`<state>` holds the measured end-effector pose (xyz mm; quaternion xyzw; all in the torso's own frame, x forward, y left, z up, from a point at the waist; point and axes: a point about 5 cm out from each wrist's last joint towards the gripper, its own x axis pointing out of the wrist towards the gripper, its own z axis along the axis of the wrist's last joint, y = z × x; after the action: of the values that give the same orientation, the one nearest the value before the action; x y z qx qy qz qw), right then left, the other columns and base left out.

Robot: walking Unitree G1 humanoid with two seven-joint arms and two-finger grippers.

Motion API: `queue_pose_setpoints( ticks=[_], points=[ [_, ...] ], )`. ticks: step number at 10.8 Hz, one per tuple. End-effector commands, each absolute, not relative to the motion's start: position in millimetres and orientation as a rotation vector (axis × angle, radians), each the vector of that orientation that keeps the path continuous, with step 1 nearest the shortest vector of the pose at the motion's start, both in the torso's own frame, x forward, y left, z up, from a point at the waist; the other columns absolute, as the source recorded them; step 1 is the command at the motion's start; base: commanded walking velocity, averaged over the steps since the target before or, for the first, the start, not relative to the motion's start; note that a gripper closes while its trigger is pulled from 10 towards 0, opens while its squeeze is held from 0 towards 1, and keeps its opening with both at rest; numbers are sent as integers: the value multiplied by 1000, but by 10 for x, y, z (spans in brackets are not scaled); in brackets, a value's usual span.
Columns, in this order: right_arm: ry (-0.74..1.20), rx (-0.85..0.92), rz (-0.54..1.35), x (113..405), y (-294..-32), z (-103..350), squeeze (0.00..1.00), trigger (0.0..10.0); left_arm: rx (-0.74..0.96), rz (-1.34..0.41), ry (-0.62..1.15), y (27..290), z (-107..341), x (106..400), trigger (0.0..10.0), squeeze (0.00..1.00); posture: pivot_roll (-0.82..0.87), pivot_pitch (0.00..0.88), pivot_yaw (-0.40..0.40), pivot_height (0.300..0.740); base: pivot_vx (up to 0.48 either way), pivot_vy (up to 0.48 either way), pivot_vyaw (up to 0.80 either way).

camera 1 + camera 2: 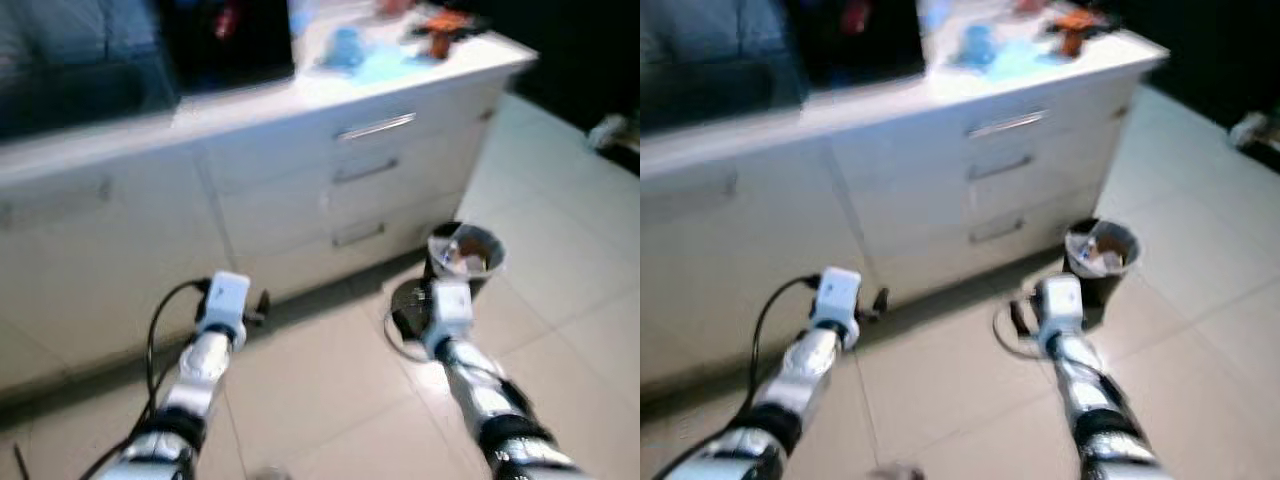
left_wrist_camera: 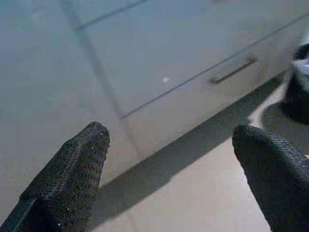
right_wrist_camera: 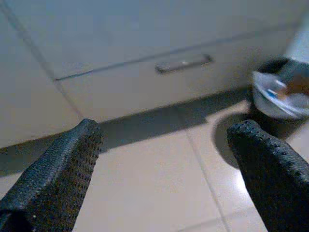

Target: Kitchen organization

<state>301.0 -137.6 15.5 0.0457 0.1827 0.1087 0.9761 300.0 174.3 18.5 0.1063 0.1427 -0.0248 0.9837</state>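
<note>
A white kitchen counter (image 1: 300, 95) with three drawers (image 1: 380, 175) stands ahead of me. On its top lie a blue cloth (image 1: 360, 55) and an orange object (image 1: 440, 30), both blurred. My left gripper (image 2: 174, 179) is held low above the floor in front of the cabinets, open with nothing between its fingers. My right gripper (image 3: 169, 174) is also open and empty, hovering over the tiles near a small black waste bin (image 1: 465, 255) lined with a bag and holding rubbish.
A dark appliance (image 1: 225, 40) sits at the back of the counter. Beige floor tiles (image 1: 320, 390) spread in front of the cabinets and off to the right. A black cable (image 1: 155, 340) hangs by my left arm.
</note>
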Motion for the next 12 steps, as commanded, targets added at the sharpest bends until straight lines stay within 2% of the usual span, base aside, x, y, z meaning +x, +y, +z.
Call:
queue_pose_setpoints(
  ticks=[1, 9, 12],
  points=[
    [378, 77, 238, 2994, -1341, 142, 0, 10000, 214, -12, 211, 1723, 324, 3087, 10000, 0, 0, 0, 33, 740, 0, 0, 775],
    [166, 76, 172, 3008, -1447, 672, 0, 10000, 133, -56, -110, 1627, 956, 3031, 10000, 0, -1, 2, 36, 740, 0, 0, 773],
    [99, 110, 158, 2982, -1447, 841, 0, 10000, 56, -48, -113, 1560, 1134, 3098, 10000, 0, -5, 0, 34, 740, 0, 0, 160]
  ],
)
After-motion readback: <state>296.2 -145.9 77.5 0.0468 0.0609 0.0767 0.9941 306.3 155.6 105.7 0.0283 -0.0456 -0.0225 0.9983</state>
